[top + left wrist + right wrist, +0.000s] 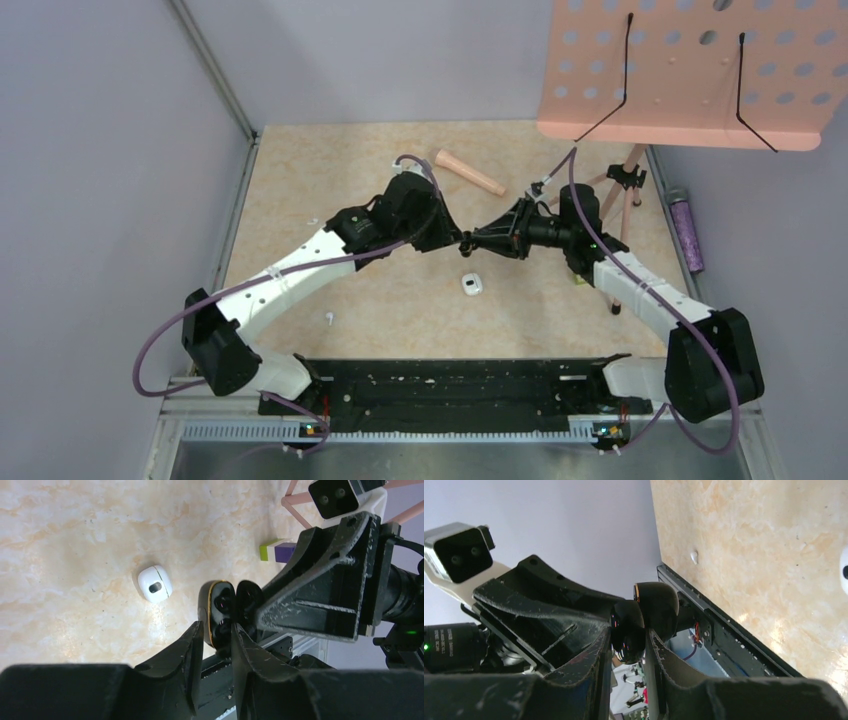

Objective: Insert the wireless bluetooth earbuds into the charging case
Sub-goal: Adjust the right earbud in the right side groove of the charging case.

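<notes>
The left gripper (456, 240) and right gripper (473, 240) meet tip to tip above the middle of the tan table (300, 190). A black charging case (216, 611) fills the gap between them, blocking any way through. A white pod (472, 284) lies just in front. The left arm reaches across the left half, with a tiny white earbud (329, 318) near the black front rail (440, 385). Behind the grippers lies a peach cylinder (470, 172). At right a pink music stand (690, 70) overhangs, its tripod legs (628, 190) stand by the right arm, and a purple cylinder (687, 230) lines the wall.
</notes>
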`<state>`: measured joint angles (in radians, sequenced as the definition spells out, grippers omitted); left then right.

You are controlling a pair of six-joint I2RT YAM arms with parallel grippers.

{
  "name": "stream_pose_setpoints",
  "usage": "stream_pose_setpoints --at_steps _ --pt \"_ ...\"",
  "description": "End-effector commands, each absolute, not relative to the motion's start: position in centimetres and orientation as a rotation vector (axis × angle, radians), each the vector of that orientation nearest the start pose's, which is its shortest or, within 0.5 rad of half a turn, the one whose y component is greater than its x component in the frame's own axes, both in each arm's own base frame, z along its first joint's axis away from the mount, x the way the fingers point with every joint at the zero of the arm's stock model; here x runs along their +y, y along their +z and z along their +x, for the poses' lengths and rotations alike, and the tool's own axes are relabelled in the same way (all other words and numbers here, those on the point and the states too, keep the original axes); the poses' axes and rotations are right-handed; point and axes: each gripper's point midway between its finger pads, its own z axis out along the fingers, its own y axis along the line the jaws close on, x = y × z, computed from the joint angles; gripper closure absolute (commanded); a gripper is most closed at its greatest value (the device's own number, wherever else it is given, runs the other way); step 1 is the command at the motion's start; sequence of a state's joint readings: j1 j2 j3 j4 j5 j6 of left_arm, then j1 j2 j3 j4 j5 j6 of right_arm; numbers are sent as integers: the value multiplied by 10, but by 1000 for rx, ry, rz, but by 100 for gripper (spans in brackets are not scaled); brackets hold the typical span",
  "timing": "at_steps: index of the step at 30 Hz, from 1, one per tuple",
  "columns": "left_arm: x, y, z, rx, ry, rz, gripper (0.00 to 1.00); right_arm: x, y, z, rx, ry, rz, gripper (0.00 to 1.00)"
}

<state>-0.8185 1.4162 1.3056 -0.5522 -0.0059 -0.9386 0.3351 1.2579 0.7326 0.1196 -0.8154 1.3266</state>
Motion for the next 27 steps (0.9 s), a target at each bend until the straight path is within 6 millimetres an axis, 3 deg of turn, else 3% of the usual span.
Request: stream_pose_setpoints --at_steps 1,9,22,24,27 --pt "-323 261 267 2278 -934 -124 66 254 248 249 2242 1820 376 100" --pt "-322 285 268 2188 -945 -8 54 255 242 251 2255 1818 381 100" --pt "-289 320 271 1949 -849 108 23 255 245 251 2245 1819 379 100" --pt "-286 320 267 1894 -854 154 22 256 246 251 2245 1821 374 100" --pt "-280 319 263 1813 -842 219 29 256 247 250 2247 1835 361 100"
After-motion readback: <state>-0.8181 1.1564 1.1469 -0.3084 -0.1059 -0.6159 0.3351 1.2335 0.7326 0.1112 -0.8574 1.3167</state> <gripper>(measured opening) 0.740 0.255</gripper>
